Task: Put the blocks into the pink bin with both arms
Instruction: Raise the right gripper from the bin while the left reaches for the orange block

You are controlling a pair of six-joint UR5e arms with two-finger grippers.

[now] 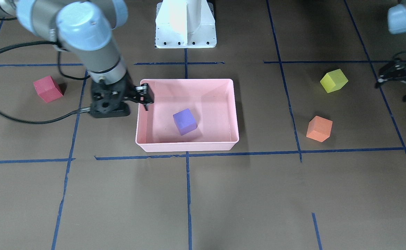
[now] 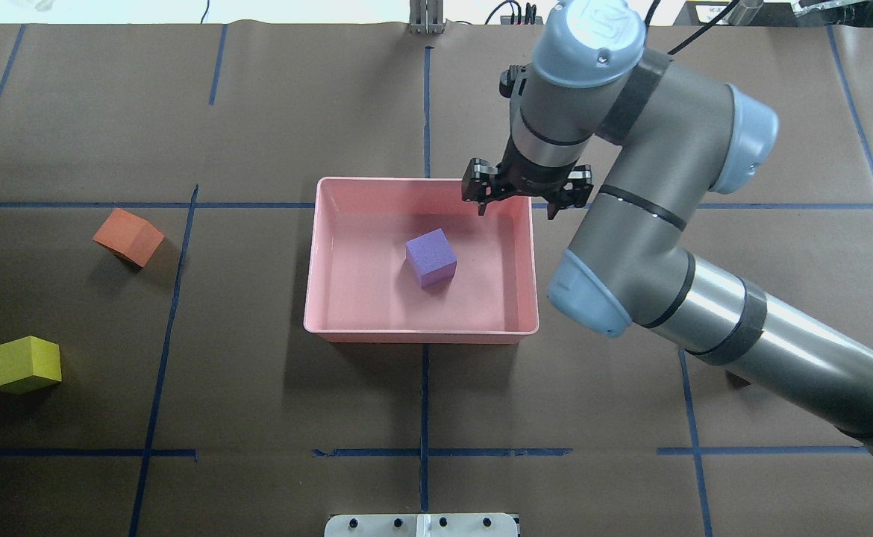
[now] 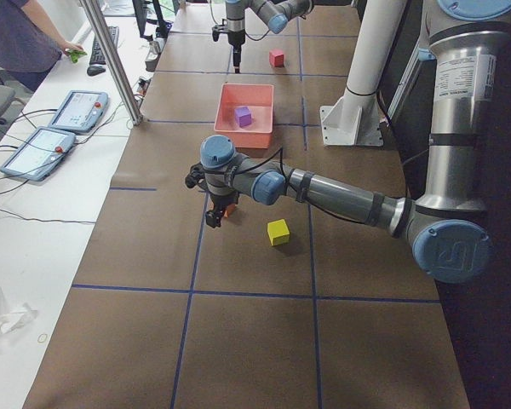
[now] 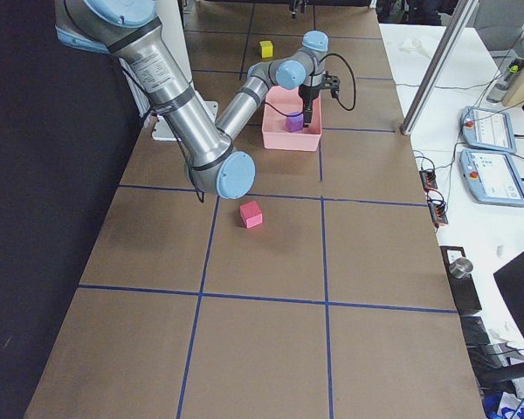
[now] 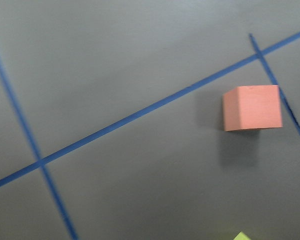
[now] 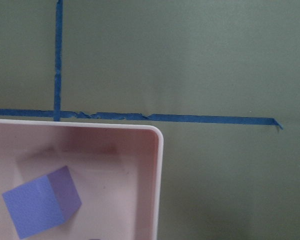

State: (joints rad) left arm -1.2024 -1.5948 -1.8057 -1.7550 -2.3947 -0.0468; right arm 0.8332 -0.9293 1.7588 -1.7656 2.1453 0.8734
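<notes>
The pink bin (image 2: 421, 332) stands mid-table with the purple block (image 2: 430, 257) lying inside it. My right gripper (image 2: 517, 212) hangs open and empty over the bin's far right corner; in the front view (image 1: 144, 100) it is at the bin's left rim. The red block (image 1: 48, 89) lies on the table beyond that arm. The orange block (image 1: 319, 128) and the yellow-green block (image 1: 333, 80) lie on my left side. My left gripper (image 1: 392, 90) looks open and empty, hovering near the orange block (image 5: 252, 107).
The white pedestal base (image 1: 185, 24) stands behind the bin. Blue tape lines cross the brown table. In the exterior left view a metal pole (image 3: 111, 60), two tablets (image 3: 77, 109) and an operator (image 3: 25, 34) are at a side desk.
</notes>
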